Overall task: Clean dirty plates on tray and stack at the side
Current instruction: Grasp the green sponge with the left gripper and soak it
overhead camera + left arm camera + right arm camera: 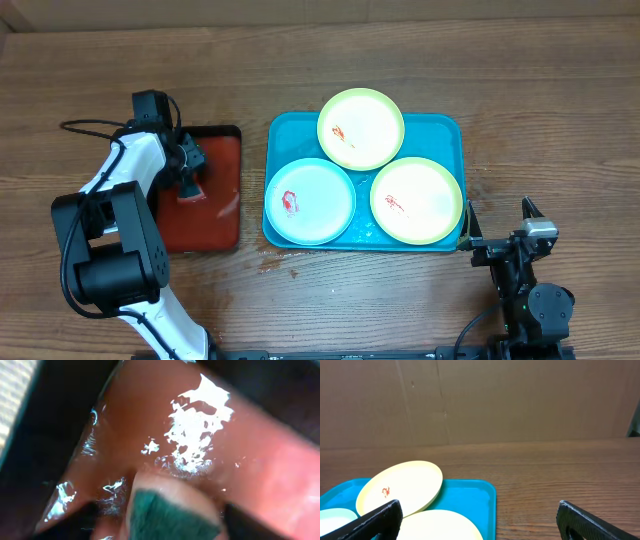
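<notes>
Wooden bench (330,310) holds the tray (440,130) of dirty plates (361,129); left fingers (70,522) are open around a green sponge (170,515), right fingers (375,520) spread.

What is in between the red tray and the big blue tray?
Only a narrow strip of bare wooden table lies between the dark red tray and the blue tray. The overhead view shows it.
</notes>
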`<state>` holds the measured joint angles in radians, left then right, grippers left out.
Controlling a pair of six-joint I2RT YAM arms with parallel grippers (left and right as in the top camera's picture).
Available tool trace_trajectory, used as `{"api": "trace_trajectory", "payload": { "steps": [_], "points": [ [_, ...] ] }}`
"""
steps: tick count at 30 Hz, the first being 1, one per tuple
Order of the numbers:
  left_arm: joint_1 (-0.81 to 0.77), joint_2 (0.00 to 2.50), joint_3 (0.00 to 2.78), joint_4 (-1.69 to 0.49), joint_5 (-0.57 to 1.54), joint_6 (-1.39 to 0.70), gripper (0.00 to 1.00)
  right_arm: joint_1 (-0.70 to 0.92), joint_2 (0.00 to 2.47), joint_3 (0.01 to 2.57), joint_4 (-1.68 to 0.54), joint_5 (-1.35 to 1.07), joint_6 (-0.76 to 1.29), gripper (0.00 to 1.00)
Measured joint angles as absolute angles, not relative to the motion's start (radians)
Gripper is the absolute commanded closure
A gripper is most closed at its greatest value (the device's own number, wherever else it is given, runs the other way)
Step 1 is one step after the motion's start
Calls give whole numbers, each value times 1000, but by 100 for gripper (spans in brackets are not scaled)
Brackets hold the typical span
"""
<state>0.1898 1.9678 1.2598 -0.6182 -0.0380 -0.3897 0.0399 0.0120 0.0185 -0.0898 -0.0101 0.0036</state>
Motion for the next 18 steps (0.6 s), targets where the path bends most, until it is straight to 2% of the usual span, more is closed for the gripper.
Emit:
{"api": "trace_trajectory", "payload": {
  "steps": [3,5,6,8,10,11,12,15,16,17,18],
  "points": [
    [190,1968,1269,-684,-38,-390,1,40,12,19,-90,-10,4,0],
    [190,1968,1271,-723,-38,-390,13,40,12,19,-90,-10,4,0],
    [190,1968,1272,-745,-38,-387,23,40,12,19,-90,-10,4,0],
    [190,1968,1272,-778,-38,-387,49,40,12,19,-90,-10,4,0],
    [190,1968,1272,-789,-35,-389,82,40,12,19,-90,-10,4,0],
    [190,1968,1272,-792,-35,-390,93,40,12,19,-90,-10,4,0],
    [190,1968,1272,-793,-31,-390,96,40,12,19,-90,-10,4,0],
    [190,1968,1272,-793,-28,-390,96,40,12,19,-89,-10,4,0],
    [190,1968,1272,-793,-27,-390,87,40,12,19,-90,-10,4,0],
    [190,1968,1272,-793,-27,-390,61,40,12,19,-90,-10,4,0],
    [190,1968,1272,-793,-27,-390,18,40,12,19,-90,-10,4,0]
  ]
}}
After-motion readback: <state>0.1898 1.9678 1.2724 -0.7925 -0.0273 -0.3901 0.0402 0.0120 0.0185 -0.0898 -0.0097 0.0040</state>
